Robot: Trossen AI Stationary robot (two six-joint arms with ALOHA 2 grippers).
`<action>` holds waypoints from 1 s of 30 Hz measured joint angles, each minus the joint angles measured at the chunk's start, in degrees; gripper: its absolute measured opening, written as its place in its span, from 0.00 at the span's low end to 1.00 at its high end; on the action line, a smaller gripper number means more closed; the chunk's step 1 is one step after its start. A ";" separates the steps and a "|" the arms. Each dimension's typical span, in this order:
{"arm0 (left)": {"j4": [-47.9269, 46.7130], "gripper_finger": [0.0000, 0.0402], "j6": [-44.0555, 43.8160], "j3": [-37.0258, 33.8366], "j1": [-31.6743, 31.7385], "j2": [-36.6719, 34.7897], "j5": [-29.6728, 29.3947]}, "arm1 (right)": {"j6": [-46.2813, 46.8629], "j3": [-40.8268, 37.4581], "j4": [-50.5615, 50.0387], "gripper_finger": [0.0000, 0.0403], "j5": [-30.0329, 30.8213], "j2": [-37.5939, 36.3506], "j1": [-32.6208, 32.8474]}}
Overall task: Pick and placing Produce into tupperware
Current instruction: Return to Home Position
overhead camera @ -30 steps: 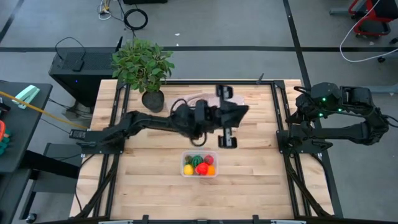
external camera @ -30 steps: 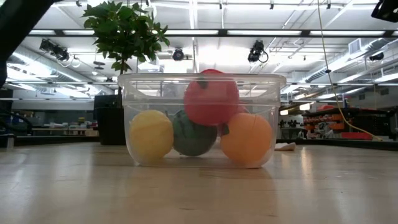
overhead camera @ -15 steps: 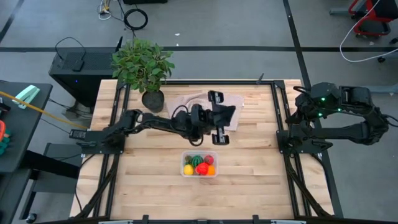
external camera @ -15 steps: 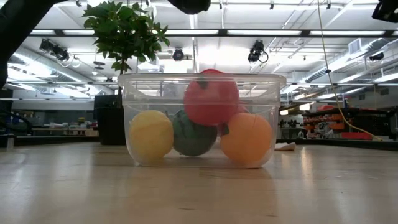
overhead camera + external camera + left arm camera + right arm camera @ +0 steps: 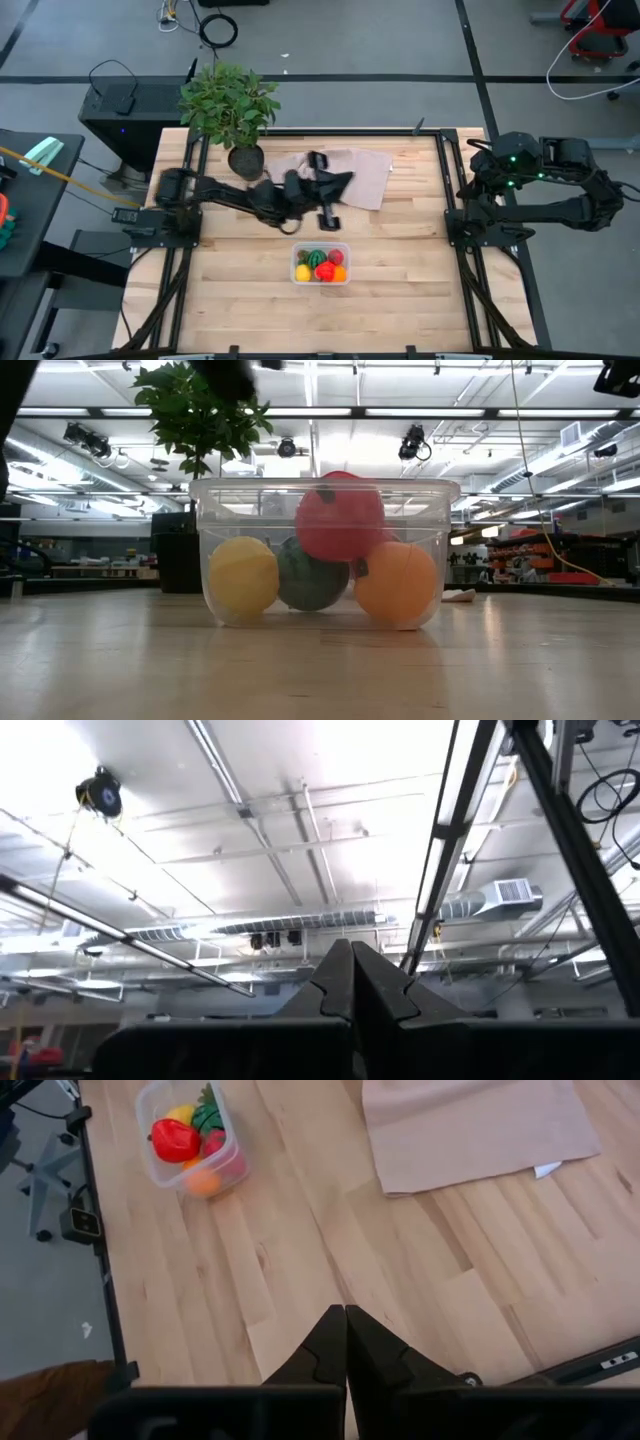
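Observation:
The tupperware (image 5: 320, 264) (image 5: 323, 550) (image 5: 190, 1140) stands on the table's near middle. Inside it are the produce pieces: yellow (image 5: 242, 575), dark green (image 5: 312, 580) and orange (image 5: 397, 582) on its floor, with a red one (image 5: 340, 520) resting on top of them. A second red one (image 5: 336, 257) shows from above. My left gripper (image 5: 335, 186) (image 5: 350, 970) is shut and empty. It is raised above the table just far of the tupperware and faces the ceiling. My right gripper (image 5: 345, 1330) is shut and empty, waiting at the table's right edge.
A beige cloth (image 5: 355, 172) (image 5: 470, 1130) lies partly rumpled on the far middle of the table. A potted plant (image 5: 230, 105) (image 5: 200, 410) stands at the far left corner. Bare wood lies around the tupperware on all sides.
My left arm has folded back, carrying its gripper from over the table's middle toward the left edge. This uncovered more of the beige cloth. The tupperware and the produce have stayed where they were.

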 joint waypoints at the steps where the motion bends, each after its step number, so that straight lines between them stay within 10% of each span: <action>1: -0.02 0.01 0.77 -2.69 0.00 -2.64 0.00 | 0.02 0.00 0.00 0.02 0.24 0.00 0.02; 14: -0.19 0.01 -6.28 -38.37 5.80 -31.68 0.67 | 1.08 0.00 0.04 0.02 1.23 0.00 -0.01; 30: -0.05 0.01 -15.07 -61.02 12.39 -55.70 4.11 | 4.98 0.00 0.04 0.03 5.79 -0.02 -0.01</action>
